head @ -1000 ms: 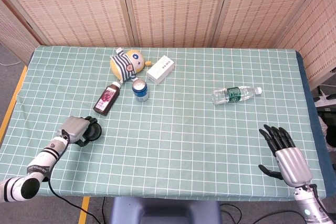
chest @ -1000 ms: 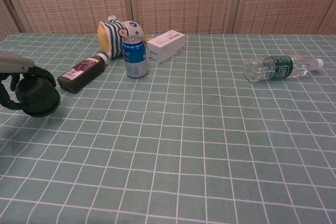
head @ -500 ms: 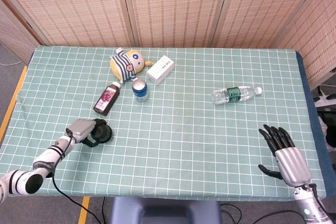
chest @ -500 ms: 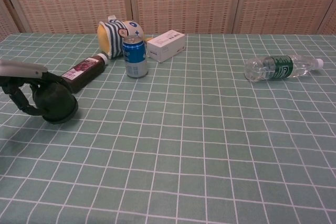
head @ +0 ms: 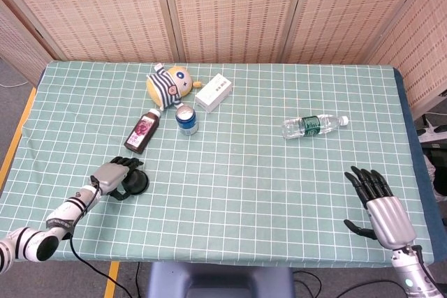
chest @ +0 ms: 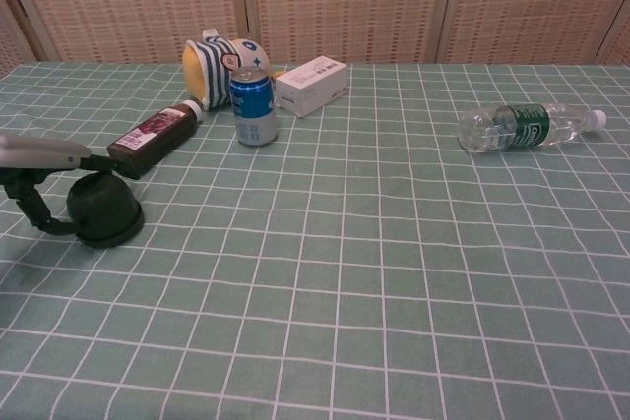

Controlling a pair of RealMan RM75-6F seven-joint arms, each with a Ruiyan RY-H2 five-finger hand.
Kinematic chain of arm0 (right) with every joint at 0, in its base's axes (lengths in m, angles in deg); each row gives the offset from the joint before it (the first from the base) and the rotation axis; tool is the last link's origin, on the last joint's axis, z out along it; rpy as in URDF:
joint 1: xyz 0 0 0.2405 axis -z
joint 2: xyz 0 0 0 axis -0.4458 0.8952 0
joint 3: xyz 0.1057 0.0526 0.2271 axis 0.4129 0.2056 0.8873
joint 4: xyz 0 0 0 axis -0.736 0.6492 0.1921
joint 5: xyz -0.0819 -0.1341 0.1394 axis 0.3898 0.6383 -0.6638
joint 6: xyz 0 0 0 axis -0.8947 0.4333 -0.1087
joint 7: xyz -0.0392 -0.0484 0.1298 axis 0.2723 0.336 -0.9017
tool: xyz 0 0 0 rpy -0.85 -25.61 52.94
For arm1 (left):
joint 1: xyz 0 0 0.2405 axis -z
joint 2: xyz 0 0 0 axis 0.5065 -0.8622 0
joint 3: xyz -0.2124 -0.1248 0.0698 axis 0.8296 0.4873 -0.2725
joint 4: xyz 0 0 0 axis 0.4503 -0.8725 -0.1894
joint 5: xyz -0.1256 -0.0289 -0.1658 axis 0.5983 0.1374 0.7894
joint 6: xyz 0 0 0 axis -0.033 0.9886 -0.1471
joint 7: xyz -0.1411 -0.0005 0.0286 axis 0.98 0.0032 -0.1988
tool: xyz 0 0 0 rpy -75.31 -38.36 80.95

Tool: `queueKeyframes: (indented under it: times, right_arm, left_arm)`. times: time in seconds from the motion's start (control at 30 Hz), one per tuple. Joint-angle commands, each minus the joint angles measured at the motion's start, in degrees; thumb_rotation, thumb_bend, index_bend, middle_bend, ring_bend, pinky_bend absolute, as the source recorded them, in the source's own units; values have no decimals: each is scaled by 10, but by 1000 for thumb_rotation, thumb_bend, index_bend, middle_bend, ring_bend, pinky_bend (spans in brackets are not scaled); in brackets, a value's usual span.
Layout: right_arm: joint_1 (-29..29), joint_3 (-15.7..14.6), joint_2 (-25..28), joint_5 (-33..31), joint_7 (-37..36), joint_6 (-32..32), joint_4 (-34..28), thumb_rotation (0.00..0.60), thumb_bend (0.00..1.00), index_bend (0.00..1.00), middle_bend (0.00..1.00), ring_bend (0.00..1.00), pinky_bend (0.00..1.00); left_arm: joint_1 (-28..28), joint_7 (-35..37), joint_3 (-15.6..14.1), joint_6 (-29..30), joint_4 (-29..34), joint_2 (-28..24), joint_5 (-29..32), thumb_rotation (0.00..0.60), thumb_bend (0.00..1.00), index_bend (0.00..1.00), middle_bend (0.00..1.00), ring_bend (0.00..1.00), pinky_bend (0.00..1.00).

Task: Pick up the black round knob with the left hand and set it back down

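Checkered tablecloth (head: 279,193); up from the black round knob (chest: 102,208) you've got a striped plush toy (head: 167,84), white box (head: 214,92), dark syrup bottle (head: 142,131) nearest, blue can (head: 186,119); water bottle (head: 314,125) far off. Your left hand (head: 114,174) is low, fingers draped over the knob, which sits flat on the cloth; firm grip or not, can't tell. Right hand (head: 380,211) has fingers spread, holding nothing, well apart from the knob.

Your left hand (chest: 44,169) sits at the frame's left edge, fingers around the black round knob (chest: 101,208) — the knob rests flat on the desk (chest: 394,272). Just behind it lies a dark bottle (chest: 155,138), then a blue can (chest: 253,106) — upright.
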Motion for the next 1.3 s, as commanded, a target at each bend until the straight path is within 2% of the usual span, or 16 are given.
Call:
queueKeyframes:
  times: [0.03,0.27,0.47,0.67,0.8,0.93,1.03,1.1,1.2,1.3]
  right_arm:
    - [0,0,1,0,-1,1,-1,600,101,0,0,0,0]
    - [2,-1,5,3,-5,5,-2,600,101,0,0,0,0]
    - [2,-2,6,3,-6,2,-2,600,102,0,0,0,0]
    - [1,-4,7,2,-3,-3,-5,600,102,0,0,0,0]
    - [1,-5,8,4,-3,-4,-6,600,102,0,0,0,0]
    - [0,-9,11,4,-1,-12,-10,600,101,0,0,0,0]
    - [1,-8,13,3,-2,-8,-12,600,102,0,0,0,0]
    - [1,-7,14,3,-4,-7,-13,600,102,0,0,0,0]
    - [1,-7,15,2,-3,-9,-13,600,102,0,0,0,0]
    - [0,-7,15,1,-3,-12,-13,600,102,0,0,0,0]
  left_arm:
    - [-4,-4,-1,22,2,4,-9,600,377,0,0,0,0]
    - [4,-23,-13,14,10,-3,16,600,365,0,0,0,0]
    - [2,-28,-16,33,23,-10,19,600,365,0,0,0,0]
    - [-11,-25,-11,79,36,-16,-13,600,355,0,0,0,0]
    - [-20,-49,-22,111,25,-7,-47,600,349,16,16,0,0]
    - [-25,-58,-24,128,13,10,-63,600,347,193,122,0,0]
    - [-23,-59,-23,124,9,15,-62,600,345,229,133,0,0]
    - [-24,-60,-21,129,6,18,-63,600,343,260,176,0,0]
    - [-27,-60,-17,141,2,23,-70,600,344,338,306,33,0]
    - [-33,-57,-16,158,-3,28,-81,600,349,469,433,98,0]
